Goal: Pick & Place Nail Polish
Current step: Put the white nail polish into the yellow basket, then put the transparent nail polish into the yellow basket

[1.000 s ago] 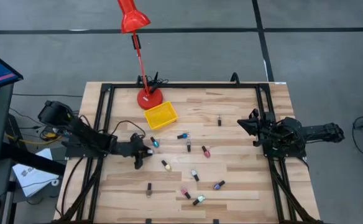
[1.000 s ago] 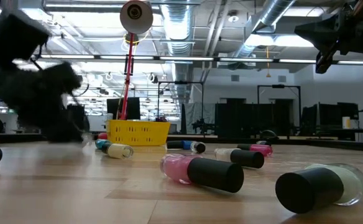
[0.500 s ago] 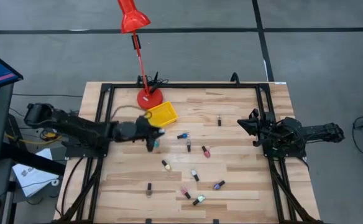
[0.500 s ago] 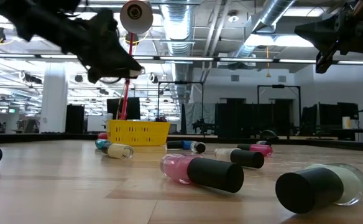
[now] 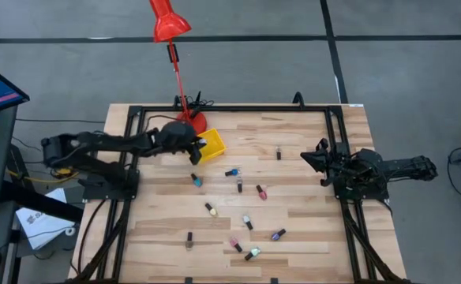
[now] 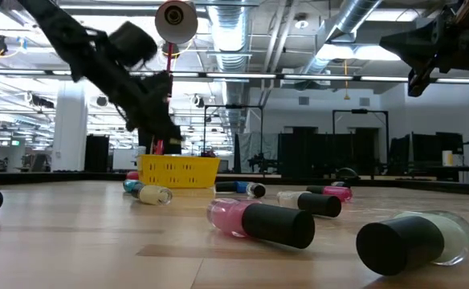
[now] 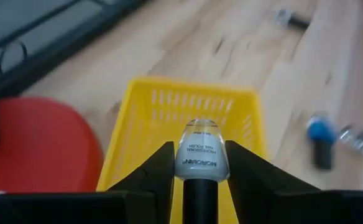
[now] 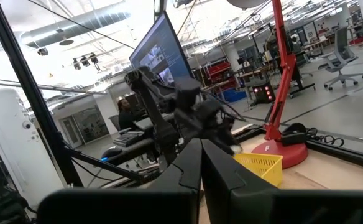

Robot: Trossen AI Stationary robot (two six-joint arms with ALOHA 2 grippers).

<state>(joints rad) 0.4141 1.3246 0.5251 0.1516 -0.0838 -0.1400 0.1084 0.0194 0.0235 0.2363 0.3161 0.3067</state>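
My left gripper (image 5: 196,151) hangs over the near left part of the yellow tray (image 5: 211,142), shut on a pale nail polish bottle (image 7: 199,157) with a dark cap. Several other nail polish bottles lie on their sides on the wooden table, among them a blue one (image 5: 195,181), a pink one (image 5: 260,192), a purple one (image 5: 278,234) and a green one (image 5: 252,254). My right gripper (image 5: 312,157) is shut and empty, held above the table's right side. My left gripper pinches the pale bottle by the two sides of its glass body (image 7: 181,167) between its two fingers (image 7: 159,171). The fingers slant down from the table's left and lie along the bottle. The dark cap (image 7: 199,200) points back toward the wrist. The bottle is lifted clear, above the tray (image 7: 144,118).
A red lamp stands with its round base (image 5: 189,124) just beyond the tray at the far edge. A black frame (image 5: 133,158) runs along the table's left, far and right sides. Bare wood lies at the near left (image 5: 151,244).
My left gripper has risen from the table with the pale bottle. It has carried the bottle toward the far edge and a little right, to a place over the yellow tray. The bottle is now lifted clear.
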